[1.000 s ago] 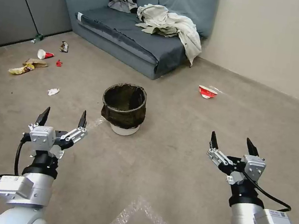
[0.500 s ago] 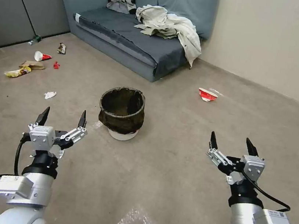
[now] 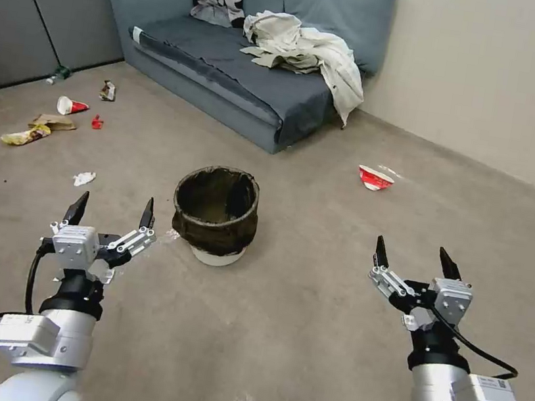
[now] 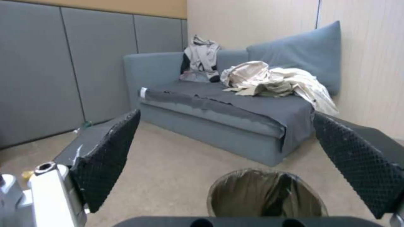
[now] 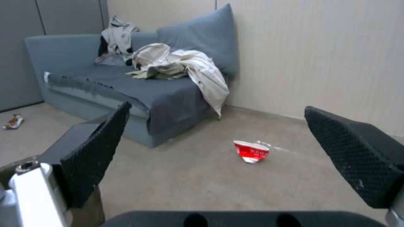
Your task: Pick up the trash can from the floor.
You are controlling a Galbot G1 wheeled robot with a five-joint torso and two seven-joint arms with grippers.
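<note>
Two grippers, left gripper (image 3: 111, 212) and right gripper (image 3: 416, 259), are held forward with fingers spread wide and empty, apparently readied for approach. The small round white plastic trash can (image 3: 216, 214), dark bag folded over its rim, stands upright on the beige-grey carpet floor (image 3: 305, 312), ahead between them, nearer the left, untouched.

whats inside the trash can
The trash can holds a dark bag lining folded over its rim. No litter is visible inside, though the near wall covers part of the bottom.

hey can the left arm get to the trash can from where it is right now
Probably yes. The left end effector hangs open just short of the trash can, which stands upright on the floor with bare carpet between them.
</note>
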